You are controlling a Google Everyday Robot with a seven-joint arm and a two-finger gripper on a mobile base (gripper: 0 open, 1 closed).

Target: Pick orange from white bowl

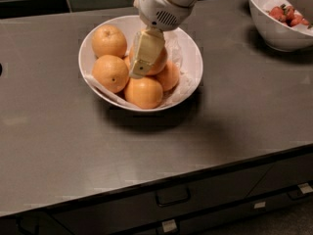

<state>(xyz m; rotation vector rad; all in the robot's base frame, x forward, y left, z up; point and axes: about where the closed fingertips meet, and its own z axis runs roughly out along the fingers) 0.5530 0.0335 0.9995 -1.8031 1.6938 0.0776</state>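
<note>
The white bowl (190,48) sits on the dark counter with several oranges on its crinkled lining. My gripper (151,65) reaches down into the bowl's middle from the top of the view. Its near cream finger (145,53) lies against the left side of the centre orange (161,61), which sits on top of the pile. The far finger is hidden behind that orange. The fingers appear closed on it. Other oranges lie at the back left (108,40), left (111,73), front (144,92) and right (169,77).
A deeper white bowl (274,33) with red fruit stands at the back right corner. The grey counter (73,151) stretches around the bowl, with its front edge and drawers (172,196) below. A dark tiled wall runs along the back.
</note>
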